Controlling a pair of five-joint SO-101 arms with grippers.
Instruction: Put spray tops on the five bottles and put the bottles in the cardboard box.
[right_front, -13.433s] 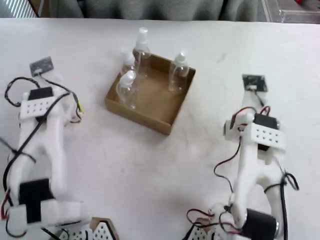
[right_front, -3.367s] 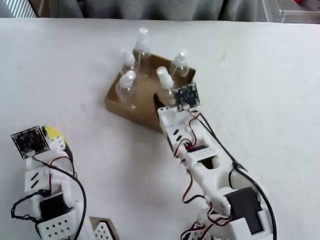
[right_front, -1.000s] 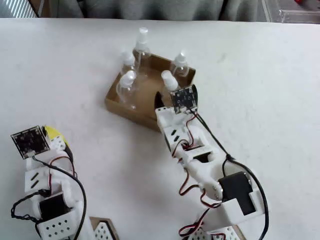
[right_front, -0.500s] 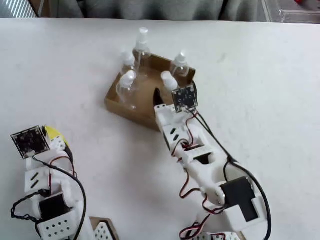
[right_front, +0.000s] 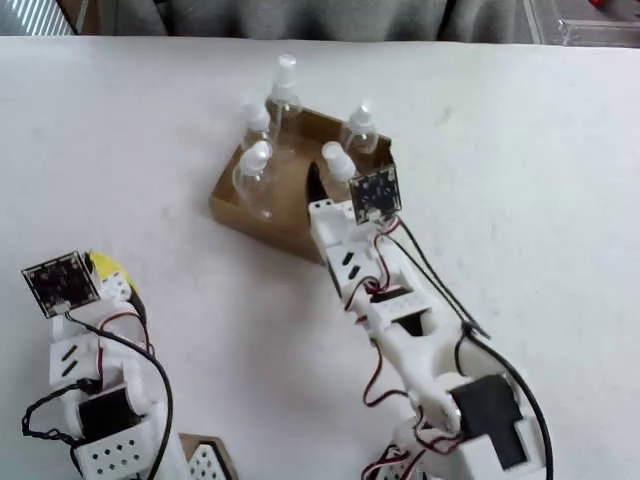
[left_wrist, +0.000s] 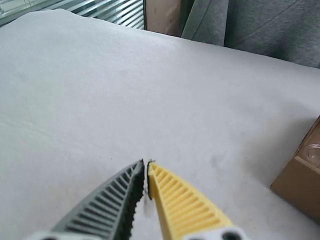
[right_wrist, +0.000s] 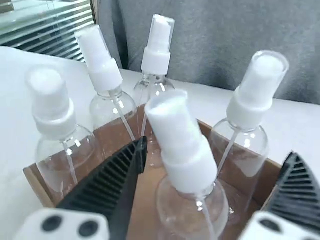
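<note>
Cardboard box (right_front: 255, 222) holds spray-topped bottles (right_wrist: 257, 115); right gripper (right_wrist: 217, 152) straddles 1.

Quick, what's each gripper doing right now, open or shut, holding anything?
Left gripper: shut, holding nothing.
Right gripper: open, jaws either side of a bottle, not gripping it.
</note>
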